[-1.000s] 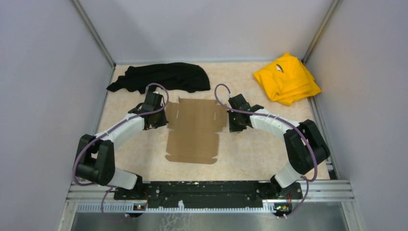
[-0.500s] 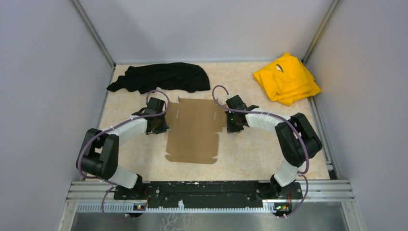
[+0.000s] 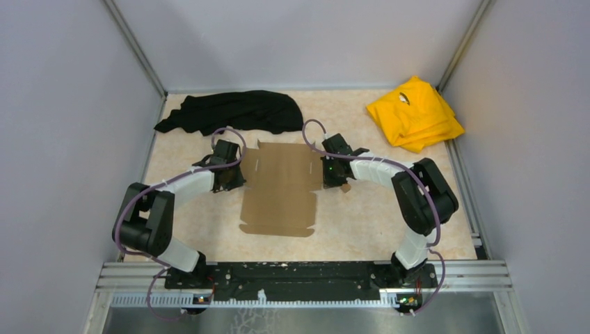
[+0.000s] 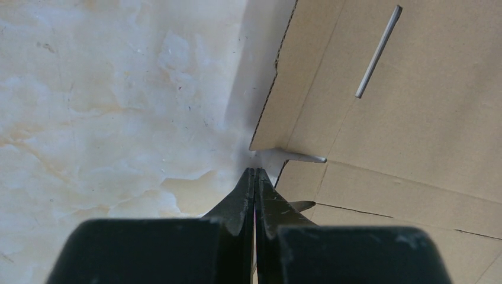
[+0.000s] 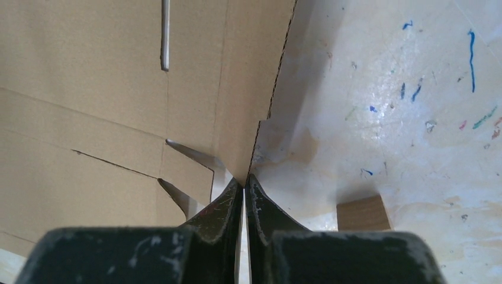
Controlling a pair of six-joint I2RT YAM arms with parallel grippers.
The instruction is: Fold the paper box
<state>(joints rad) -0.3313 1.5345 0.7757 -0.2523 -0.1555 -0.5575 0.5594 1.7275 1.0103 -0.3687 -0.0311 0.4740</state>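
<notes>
We see L claw [image 4: 254, 173] w/ fingers pressed fully together, nothing between them. The paper box [image 4: 379, 118] lies ahead and to its right, raised flap corner just off the tips. R claw [image 5: 244, 179] is narrow, nipping the box's lifted flap edge; sheet spreads ahead-left. Small brown cube [image 5: 362, 213] sits just right of R tips.

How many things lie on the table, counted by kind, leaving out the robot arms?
cloths: 2, the black cloth and the yellow cloth
cardboard sheet: 1
small cardboard piece: 1
total: 4
</notes>
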